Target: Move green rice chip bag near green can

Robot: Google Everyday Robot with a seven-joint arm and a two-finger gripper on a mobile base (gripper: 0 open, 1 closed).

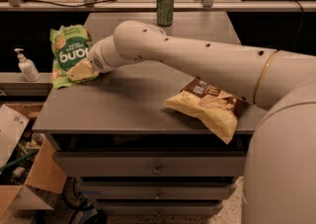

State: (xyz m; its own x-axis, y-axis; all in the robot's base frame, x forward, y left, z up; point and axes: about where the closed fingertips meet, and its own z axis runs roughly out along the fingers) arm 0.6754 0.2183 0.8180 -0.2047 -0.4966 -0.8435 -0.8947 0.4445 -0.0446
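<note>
Ok so here's the scene: the grey drawer cabinet [123, 107] has three things on top. The green rice chip bag [68, 50] is way out at the 9-to-10 o'clock edge of the top, propped up with its logo side facing us and the lettering reading upside down, and part of it pokes out past the left edge. The gripper [88, 70] is right up against the bag's lower right corner, at the end of the big white arm [197, 62] that comes in from 3 o'clock and sweeps across the middle of the top. Honestly can't tell if the claw is spread or pinching the bag, since the wrist blocks it.

The green can [165, 7] stands upright at 12 o'clock, at the back edge, well apart from the green bag. A yellow-and-brown chip bag [207, 109] lies flat at about 4 o'clock, near the front right corner.

Off the cabinet at 9 o'clock a white pump bottle [27, 66] sits on a ledge, and a cardboard box [29, 178] sits on the floor at 8 o'clock.
</note>
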